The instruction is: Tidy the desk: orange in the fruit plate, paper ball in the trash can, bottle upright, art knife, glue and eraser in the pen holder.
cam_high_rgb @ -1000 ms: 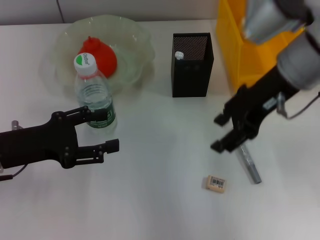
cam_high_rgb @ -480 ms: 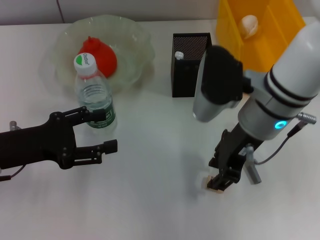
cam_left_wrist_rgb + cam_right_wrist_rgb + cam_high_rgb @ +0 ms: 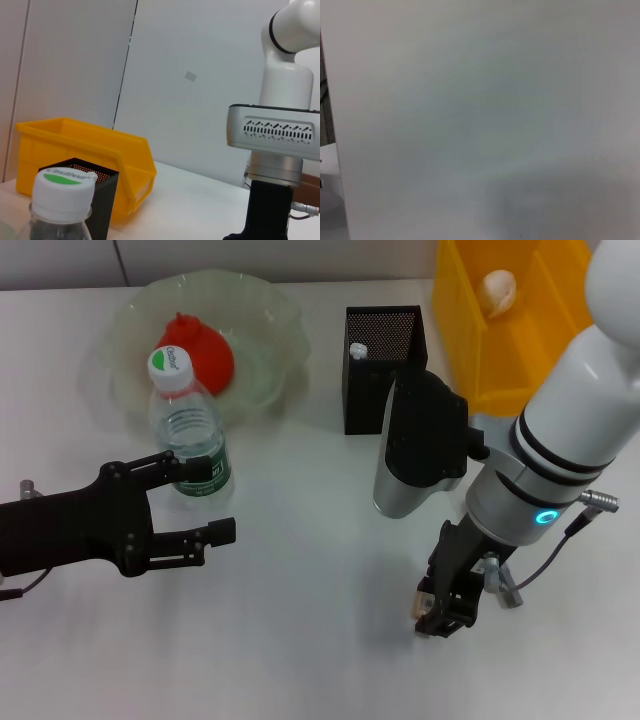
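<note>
Red-orange round orange (image 3: 205, 355) in pale-green wavy plate (image 3: 262, 302), clear bottle (image 3: 188, 430) upright, paper wad (image 3: 498, 290) binned; my right tool (image 3: 442, 608) at beige eraser, grip unclear; left tool (image 3: 200, 502) released.

orange (image 3: 205, 352) in fruit plate (image 3: 270, 315), bottle (image 3: 188, 430) before it, pen holder (image 3: 385, 368) left of trash can (image 3: 470, 340)
</note>
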### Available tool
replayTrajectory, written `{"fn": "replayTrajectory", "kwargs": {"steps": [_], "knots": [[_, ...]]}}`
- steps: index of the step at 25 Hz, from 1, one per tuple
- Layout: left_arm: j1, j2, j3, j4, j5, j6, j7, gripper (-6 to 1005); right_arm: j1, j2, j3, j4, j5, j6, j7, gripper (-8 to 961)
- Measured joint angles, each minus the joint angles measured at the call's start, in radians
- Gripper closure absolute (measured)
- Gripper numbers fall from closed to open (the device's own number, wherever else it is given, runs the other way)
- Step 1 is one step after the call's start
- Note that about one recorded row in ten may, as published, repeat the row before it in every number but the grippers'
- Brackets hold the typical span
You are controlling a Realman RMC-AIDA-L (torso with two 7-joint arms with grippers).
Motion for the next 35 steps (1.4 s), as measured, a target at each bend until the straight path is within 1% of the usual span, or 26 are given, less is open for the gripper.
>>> {"fn": "replayTrajectory", "kwargs": {"steps": [10,12,14,15,17,18,20,21,22,23,24,27,29,33,34,35], "knots": [[0.005,0.000,-0.001,0.000,0.000,-0.005,0.002,150,-0.001,0.000,0.005,-0.016,-0.007,-0.005,0.002,665],[0.007,0.000,-0.005,0.000,0.000,-0.003,0.002,150,-0.005,-0.002,0.030,-0.040,-0.008,-0.017,0.002,697],[0.009,0.000,-0.011,0.000,0.000,-0.001,0.002,150,-0.014,-0.005,0.102,-0.087,-0.008,-0.044,0.003,687],[0.010,0.000,-0.013,0.000,0.000,0.001,0.002,150,-0.020,-0.007,0.166,-0.122,-0.008,-0.055,0.003,682],[0.010,0.001,-0.014,0.000,0.000,0.004,0.002,150,-0.031,-0.009,0.329,-0.193,-0.008,-0.068,0.003,672],[0.010,0.001,-0.015,0.000,0.000,0.005,0.003,150,-0.035,-0.009,0.404,-0.217,-0.005,-0.056,-0.003,667],[0.011,0.002,-0.016,0.000,0.000,0.006,0.003,150,-0.041,-0.010,0.559,-0.240,0.014,0.024,-0.029,656],[0.011,0.002,-0.016,0.000,0.000,0.006,0.003,150,-0.043,-0.009,0.609,-0.225,0.036,0.090,-0.049,651],[0.011,0.002,-0.016,0.000,0.000,0.006,0.004,150,-0.044,-0.011,0.667,-0.165,0.087,0.206,-0.100,646],[0.011,0.001,-0.016,0.000,0.000,0.007,0.005,150,-0.044,-0.011,0.667,-0.165,0.087,0.206,-0.100,641],[0.011,0.001,-0.016,0.000,0.000,0.007,0.005,150,-0.035,-0.013,0.682,-0.113,0.115,0.257,-0.130,636],[0.009,0.000,-0.016,0.000,0.000,0.007,0.005,150,-0.011,-0.012,0.693,-0.017,0.143,0.338,-0.169,621],[0.008,-0.001,-0.015,0.000,0.000,0.008,0.006,150,-0.007,-0.010,0.689,0.007,0.147,0.373,-0.172,611],[0.009,-0.001,-0.015,0.000,0.000,0.009,0.006,150,-0.014,-0.011,0.682,0.001,0.164,0.364,-0.178,590],[0.009,-0.001,-0.017,0.000,0.000,0.008,0.006,150,-0.024,-0.012,0.686,-0.027,0.168,0.316,-0.180,585],[0.009,-0.001,-0.017,0.000,0.000,0.008,0.006,150,-0.024,-0.012,0.686,-0.027,0.168,0.316,-0.180,580]]}}
